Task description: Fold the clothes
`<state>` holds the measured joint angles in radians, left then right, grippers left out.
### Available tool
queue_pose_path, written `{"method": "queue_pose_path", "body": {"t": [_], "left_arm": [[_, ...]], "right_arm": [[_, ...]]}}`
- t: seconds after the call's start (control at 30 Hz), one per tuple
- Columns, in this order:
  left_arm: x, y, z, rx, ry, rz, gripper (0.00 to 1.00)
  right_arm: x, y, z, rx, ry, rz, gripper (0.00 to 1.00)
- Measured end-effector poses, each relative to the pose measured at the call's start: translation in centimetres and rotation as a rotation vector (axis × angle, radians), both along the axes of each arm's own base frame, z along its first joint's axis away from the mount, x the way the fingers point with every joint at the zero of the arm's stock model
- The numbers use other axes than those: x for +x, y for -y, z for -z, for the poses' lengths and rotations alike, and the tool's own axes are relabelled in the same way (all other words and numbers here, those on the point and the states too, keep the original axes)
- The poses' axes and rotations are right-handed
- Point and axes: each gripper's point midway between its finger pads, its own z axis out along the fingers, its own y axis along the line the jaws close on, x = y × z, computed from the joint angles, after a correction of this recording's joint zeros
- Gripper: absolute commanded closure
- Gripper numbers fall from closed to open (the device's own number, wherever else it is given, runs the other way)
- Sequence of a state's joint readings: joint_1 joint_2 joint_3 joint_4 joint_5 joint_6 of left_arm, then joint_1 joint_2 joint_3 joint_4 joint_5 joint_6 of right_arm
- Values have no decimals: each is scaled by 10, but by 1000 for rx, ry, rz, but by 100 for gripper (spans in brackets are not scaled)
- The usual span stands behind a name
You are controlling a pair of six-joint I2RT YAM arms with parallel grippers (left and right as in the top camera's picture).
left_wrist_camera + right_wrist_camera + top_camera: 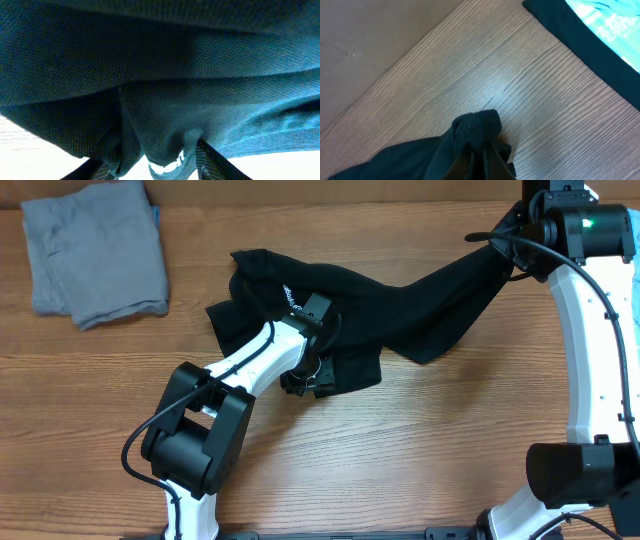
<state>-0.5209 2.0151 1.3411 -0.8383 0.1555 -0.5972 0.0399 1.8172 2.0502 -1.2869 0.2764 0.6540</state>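
The black T-shirt [400, 300] lies stretched across the table from the centre left to the upper right, with small white lettering [291, 308] near its left end. My right gripper [508, 242] is shut on the shirt's upper right end, and in the right wrist view a bunched corner [476, 127] sticks out past the pinched gripper [479, 162]. My left gripper [305, 375] sits at the shirt's lower middle edge. In the left wrist view dark cloth [160, 75] fills the frame. A fold hangs between the spread fingers [215, 162] of the left gripper [157, 167], with light showing beside it.
A folded grey garment [95, 250] lies at the back left corner. A teal printed thing with a black border [600, 30] lies on the wood beyond the right gripper. Bare wooden table [420, 450] stretches along the front between the two arms.
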Motion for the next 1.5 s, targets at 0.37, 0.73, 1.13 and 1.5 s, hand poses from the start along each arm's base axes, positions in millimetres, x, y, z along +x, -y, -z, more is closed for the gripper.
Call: {"method": "queue_pose_path", "body": {"t": [0.37,0.73,1.13,1.5], "left_arm": [[-6,5,-1,-34,-34,-1,96],[-24,-12,-19,59,-124,-3,96],[-31,-21,-49,105,-145,17,96],[-26,-39,-145,83,103,17,96]], "right_arm": [[0,0,0,0,-1,1,94],[0,0,0,0,-1,0,92],[-4,0,3,0,-20,1,94],[-10,0,6,-1,-48,1,96]]}}
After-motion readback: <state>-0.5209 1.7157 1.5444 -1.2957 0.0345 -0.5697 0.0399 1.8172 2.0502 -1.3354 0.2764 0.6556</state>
